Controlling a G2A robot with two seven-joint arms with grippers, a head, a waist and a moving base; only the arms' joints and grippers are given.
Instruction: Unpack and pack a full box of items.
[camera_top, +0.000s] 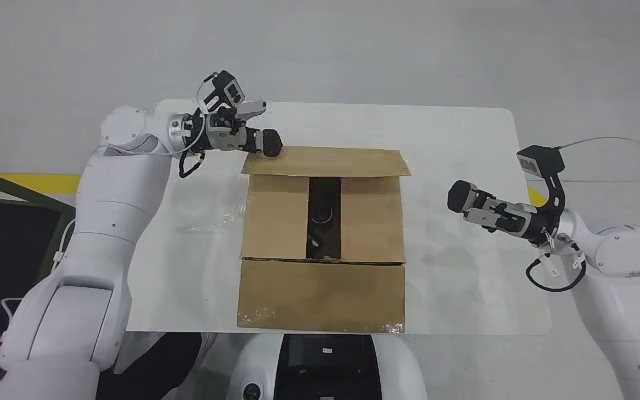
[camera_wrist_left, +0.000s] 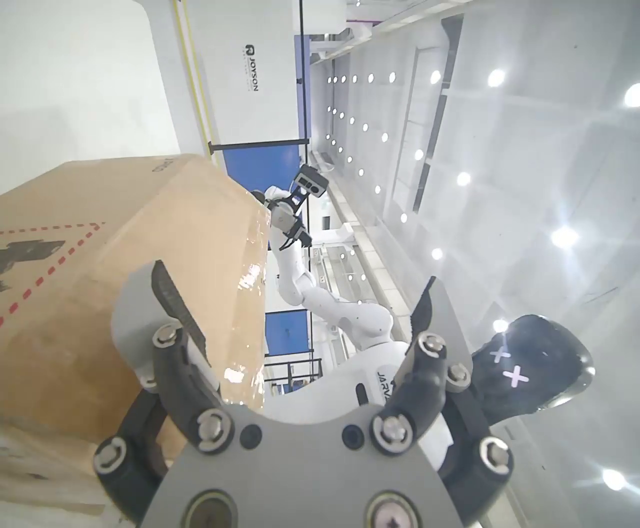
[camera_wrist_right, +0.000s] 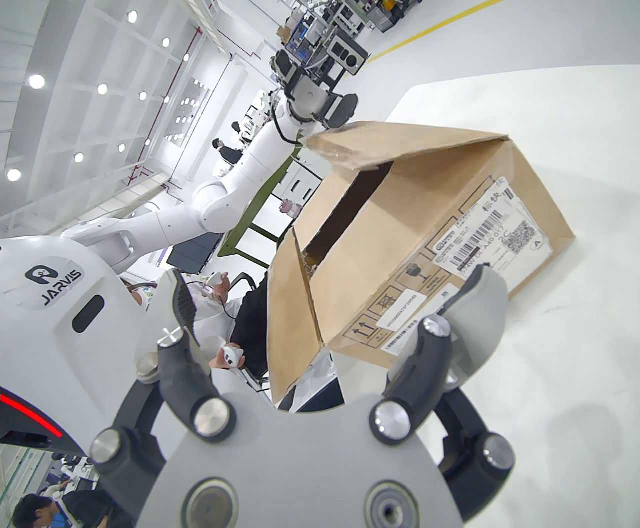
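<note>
Ideally, the far flap (camera_top: 325, 162) beside the spread left claw (camera_top: 268, 143) is pushed inward and down over the side flaps.

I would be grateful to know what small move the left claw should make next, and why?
Probably slide the left claw, open at the box's far left corner, nearer the robot to press the far flap down: the left and right flaps already cover most of the items.
</note>
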